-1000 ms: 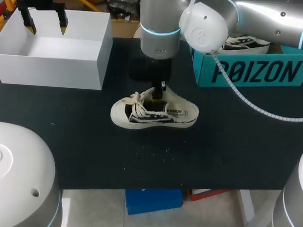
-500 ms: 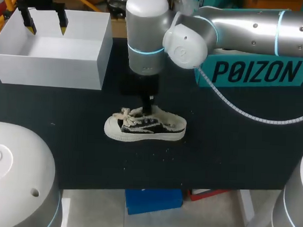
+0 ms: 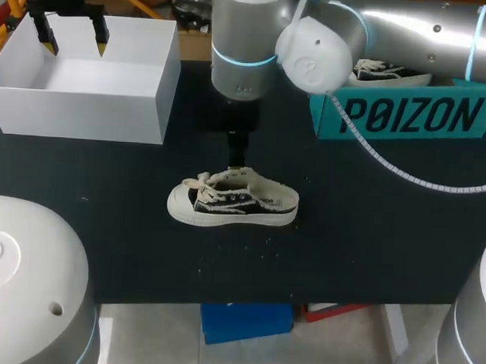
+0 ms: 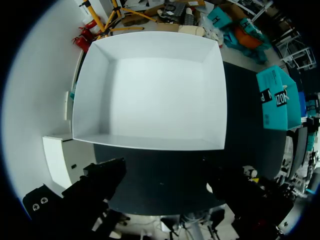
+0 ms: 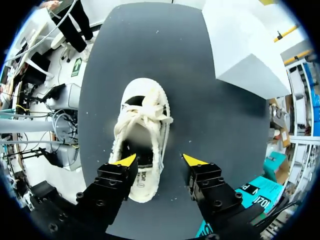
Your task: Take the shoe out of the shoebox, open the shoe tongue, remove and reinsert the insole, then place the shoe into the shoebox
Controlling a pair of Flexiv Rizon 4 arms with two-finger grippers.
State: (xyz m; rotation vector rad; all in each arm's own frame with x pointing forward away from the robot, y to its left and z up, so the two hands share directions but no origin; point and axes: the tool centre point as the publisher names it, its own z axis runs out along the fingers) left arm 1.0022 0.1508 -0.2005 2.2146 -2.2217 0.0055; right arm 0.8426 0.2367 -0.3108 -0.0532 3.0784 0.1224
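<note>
Right jaws released above the shoe (image 5: 141,130) (one tip (image 5: 126,160) over its heel, one beside)

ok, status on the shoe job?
Right gripper open, over the shoe, not gripping. Left gripper open, empty, over the white box. Shoe upright on the table, outside the teal shoebox. Nothing blocking.

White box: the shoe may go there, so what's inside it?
Nothing: in the left wrist view the white box has bare floor and walls. In the head view its near wall hides some floor.
</note>
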